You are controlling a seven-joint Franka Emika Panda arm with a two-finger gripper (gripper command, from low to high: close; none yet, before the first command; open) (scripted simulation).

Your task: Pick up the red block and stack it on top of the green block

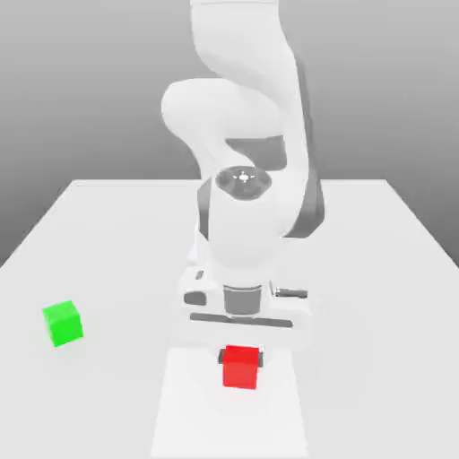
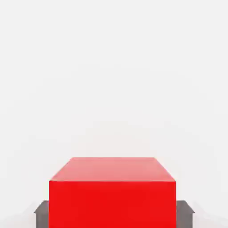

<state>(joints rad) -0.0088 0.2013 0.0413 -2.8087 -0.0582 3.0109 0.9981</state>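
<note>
At bottom ctr of ext. view, Panda gripper [image 1: 241,358] was clamped on red cube [image 1: 240,368]; grasp done, lift/stack left, green cube [image 1: 64,324] at lower left.

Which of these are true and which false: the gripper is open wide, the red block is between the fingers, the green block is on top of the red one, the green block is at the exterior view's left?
The gripper is open wide: false, it is closed on the red block.
The red block is between the fingers: true.
The green block is on top of the red one: false, it sits apart.
The green block is at the exterior view's left: true.
</note>
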